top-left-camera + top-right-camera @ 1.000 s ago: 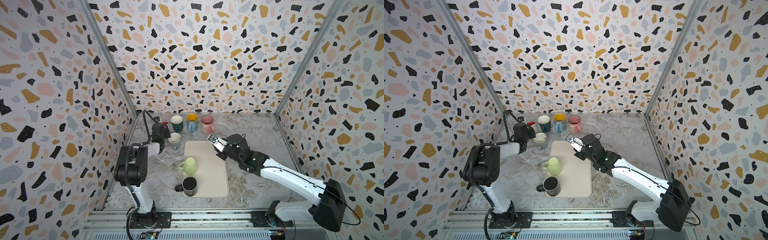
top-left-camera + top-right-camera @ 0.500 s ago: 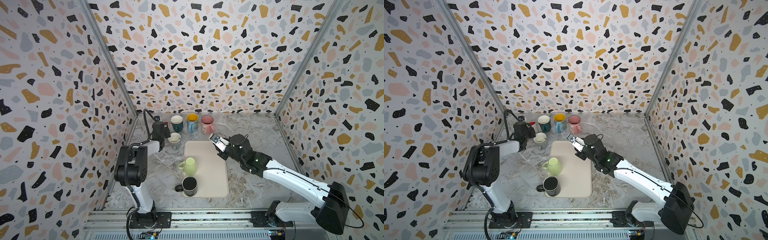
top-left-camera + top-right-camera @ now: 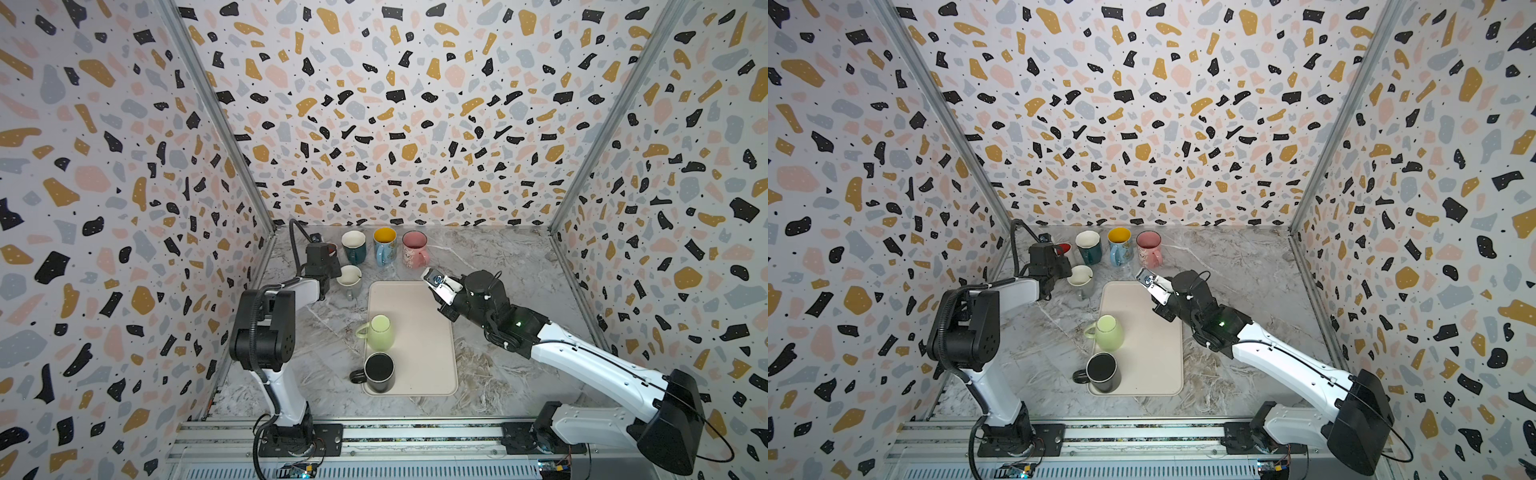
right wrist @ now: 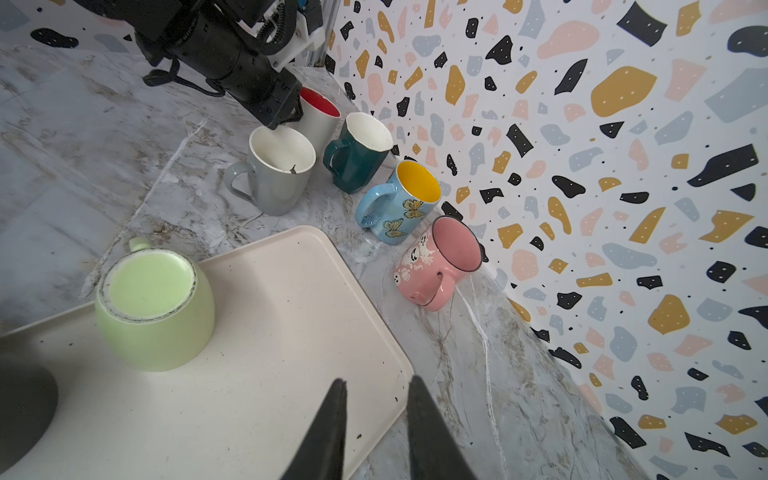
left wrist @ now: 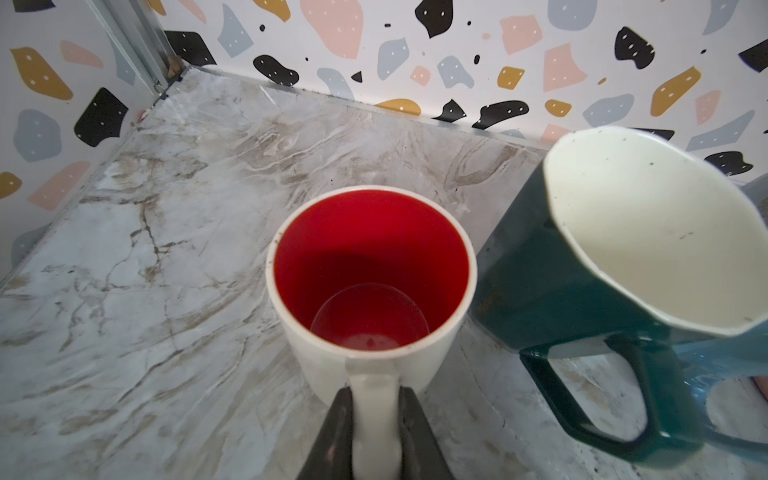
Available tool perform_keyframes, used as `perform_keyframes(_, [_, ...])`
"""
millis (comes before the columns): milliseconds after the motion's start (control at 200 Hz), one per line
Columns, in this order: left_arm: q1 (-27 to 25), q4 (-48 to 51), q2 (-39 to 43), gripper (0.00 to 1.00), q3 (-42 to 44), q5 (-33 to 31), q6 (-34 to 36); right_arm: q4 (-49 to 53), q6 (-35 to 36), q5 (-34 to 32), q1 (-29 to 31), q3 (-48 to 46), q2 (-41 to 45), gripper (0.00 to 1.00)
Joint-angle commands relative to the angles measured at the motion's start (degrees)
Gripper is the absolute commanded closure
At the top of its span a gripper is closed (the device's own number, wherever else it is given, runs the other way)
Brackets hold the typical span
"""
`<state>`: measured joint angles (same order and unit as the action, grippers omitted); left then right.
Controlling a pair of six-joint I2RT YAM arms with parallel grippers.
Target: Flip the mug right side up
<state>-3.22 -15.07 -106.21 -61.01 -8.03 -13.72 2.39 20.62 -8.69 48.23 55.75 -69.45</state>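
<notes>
mug: white mug [image 3: 1064, 248], red inside, upright on the tabletop [image 5: 166, 249], left end of the back row in a top view
left fingers [image 5: 338, 436]: clamped on its handle
right fingers [image 4: 330, 428]: slightly apart, empty, above the tray [image 4: 291, 316] corner

Terrazzo-patterned walls [image 3: 374, 104] enclosed the left, far and right sides; a grey marbled floor [image 3: 498, 257] lay between them, a metal rail [image 3: 415, 432] along the near edge.

In both top views the left end effector [image 3: 326, 257] hides most of the red-lined white mug [image 3: 331, 248], leaving a red sliver. The teal mug [image 5: 582, 266] runs off the left wrist view; the black mug [image 4: 20, 399] is a blurred, cropped patch in the right wrist view
</notes>
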Motion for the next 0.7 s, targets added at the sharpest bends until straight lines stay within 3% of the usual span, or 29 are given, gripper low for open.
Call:
perform_keyframes(0, [0.24, -0.34, -0.57, 0.8, -1.85, -0.41, 0.0, -0.92, -1.02, -0.98, -0.15, -0.4, 2.19, 0.73])
perform_keyframes(691, [0.24, 4.7, -2.38, 0.76, -4.13, -0.67, -0.34, -0.81, -1.13, -1.6, -0.15, -0.73, 2.69, 0.72])
